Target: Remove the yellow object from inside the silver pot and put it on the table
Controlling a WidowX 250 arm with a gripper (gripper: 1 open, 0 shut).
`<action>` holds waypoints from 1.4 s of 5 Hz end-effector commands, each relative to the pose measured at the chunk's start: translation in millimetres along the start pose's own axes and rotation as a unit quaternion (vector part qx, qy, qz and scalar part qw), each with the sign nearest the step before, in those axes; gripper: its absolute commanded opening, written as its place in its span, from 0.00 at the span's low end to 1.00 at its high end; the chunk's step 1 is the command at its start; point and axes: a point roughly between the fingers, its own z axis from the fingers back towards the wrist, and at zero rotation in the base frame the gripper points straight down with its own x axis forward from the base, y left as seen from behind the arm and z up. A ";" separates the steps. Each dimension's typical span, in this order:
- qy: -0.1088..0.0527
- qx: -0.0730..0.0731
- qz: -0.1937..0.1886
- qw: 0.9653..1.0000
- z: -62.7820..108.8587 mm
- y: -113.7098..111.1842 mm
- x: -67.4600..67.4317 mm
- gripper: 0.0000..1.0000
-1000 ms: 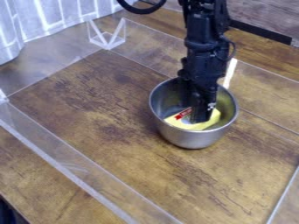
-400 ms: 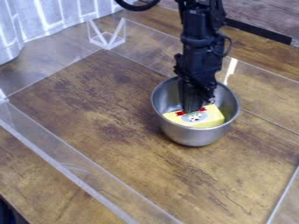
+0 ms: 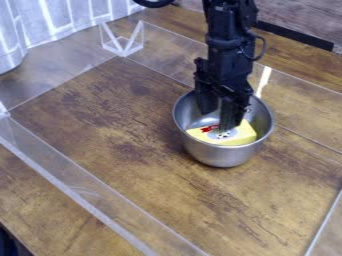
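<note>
Yellow object (image 3: pixel 238 136) inside silver pot (image 3: pixel 222 153)

On table (image 3: pixel 120 140): pot (image 3: pixel 225 155), right of centre. Inside pot: block (image 3: pixel 238 136), toward near side. Behind pot, to the left: small wire-like stand (image 3: pixel 122 38), well apart from pot.

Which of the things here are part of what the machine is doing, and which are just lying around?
Part of the job:
- yellow block with a red-and-white label, inside the pot
- silver pot
- wooden table
- gripper, reaching into the pot

Just lying about:
- white wire-like frame at the back
</note>
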 end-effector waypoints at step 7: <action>-0.064 -0.011 0.021 0.998 36.3 -37.6 0.6 1.00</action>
